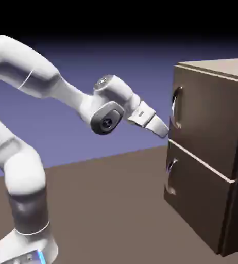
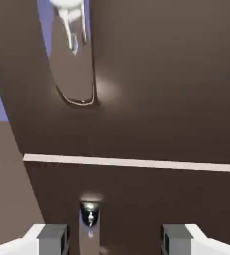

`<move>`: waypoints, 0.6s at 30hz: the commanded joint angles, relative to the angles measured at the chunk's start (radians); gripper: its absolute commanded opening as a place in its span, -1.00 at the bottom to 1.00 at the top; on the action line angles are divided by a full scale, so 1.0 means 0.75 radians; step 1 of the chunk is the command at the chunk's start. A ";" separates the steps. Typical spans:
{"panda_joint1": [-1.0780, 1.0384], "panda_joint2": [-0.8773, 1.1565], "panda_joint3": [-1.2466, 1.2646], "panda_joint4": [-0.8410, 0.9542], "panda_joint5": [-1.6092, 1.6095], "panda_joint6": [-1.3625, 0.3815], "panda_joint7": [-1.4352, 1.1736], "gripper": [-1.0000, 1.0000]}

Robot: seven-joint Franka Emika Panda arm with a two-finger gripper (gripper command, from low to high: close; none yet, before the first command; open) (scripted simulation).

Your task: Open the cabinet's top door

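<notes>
The cabinet (image 1: 214, 149) stands on the right. Its top door (image 1: 206, 121) looks shut, so I cannot see if anything is inside. The gripper (image 1: 163, 130) is close to the door's lower left corner, just under the curved top handle (image 1: 175, 107). Its 2 fingers (image 2: 52, 239) are spread apart and hold nothing.

In the hand view, the fingers point lower than the top handle, toward the gap between the 2 doors. The lower handle (image 2: 90, 215) shows between them. I think the gripper could grab this wrong handle, or bump the wood.
</notes>
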 commanded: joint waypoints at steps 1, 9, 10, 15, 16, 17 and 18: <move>-0.026 -0.020 0.027 0.003 0.058 -0.012 -0.029 0.00; -0.230 -0.184 0.242 0.031 0.522 -0.107 -0.262 0.00; -0.255 -0.205 0.268 0.035 0.580 -0.119 -0.292 0.00; -0.383 -0.307 0.403 0.052 0.870 -0.178 -0.437 0.00; -0.409 -0.328 0.429 0.056 0.928 -0.190 -0.466 0.00; -0.434 -0.348 0.456 0.059 0.986 -0.202 -0.496 0.00; -0.460 -0.368 0.483 0.063 1.044 -0.214 -0.525 0.00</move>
